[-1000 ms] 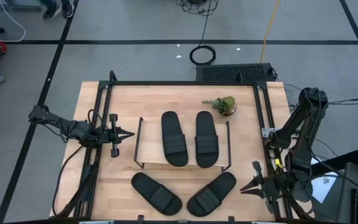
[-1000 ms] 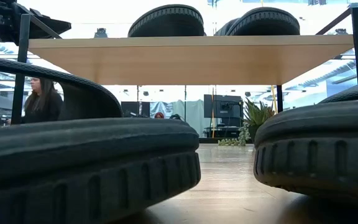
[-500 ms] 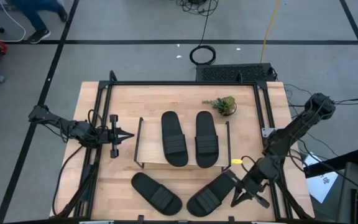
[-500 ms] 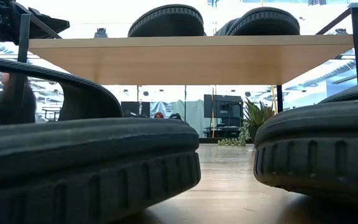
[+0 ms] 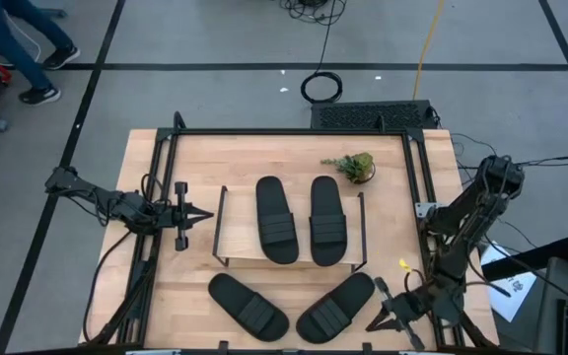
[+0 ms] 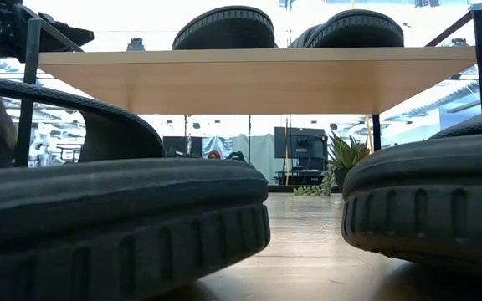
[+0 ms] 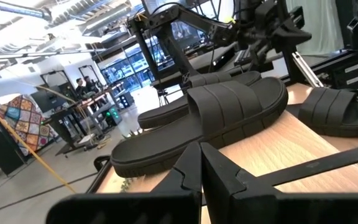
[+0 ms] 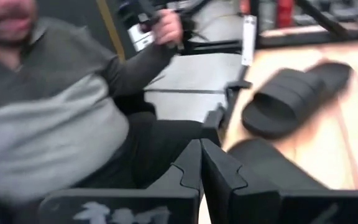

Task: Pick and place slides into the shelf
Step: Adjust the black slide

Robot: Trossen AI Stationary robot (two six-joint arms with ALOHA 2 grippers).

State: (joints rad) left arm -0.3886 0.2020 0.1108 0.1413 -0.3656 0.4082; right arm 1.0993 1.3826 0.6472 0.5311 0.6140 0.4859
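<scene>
The shelf (image 5: 290, 258) stands mid-table, its light top board (image 6: 258, 79) carrying two black slides (image 5: 277, 219) (image 5: 327, 220) on their soles. Two more slides (image 5: 248, 306) (image 5: 335, 308) lie on the table by its near edge and fill the low view (image 6: 115, 226) (image 6: 429, 201). My left gripper (image 5: 208, 213) is shut and points level at the shelf's left wire frame, short of it. My right gripper (image 5: 369, 324) is shut, just right of the near-right slide (image 8: 272, 171) and pointing toward the table's left. I see no touch.
A small potted plant (image 5: 353, 166) stands at the far right of the table. Black frame rails (image 5: 417, 197) run along the table's sides. A person in a grey top (image 8: 61, 112) sits just off the near edge, and another walks at the far left (image 5: 18, 49).
My right gripper has swung from the table's right edge toward the near-right slide, sinking and rolling as it went, then drawn back a little toward the near edge. The slides have stayed where they were.
</scene>
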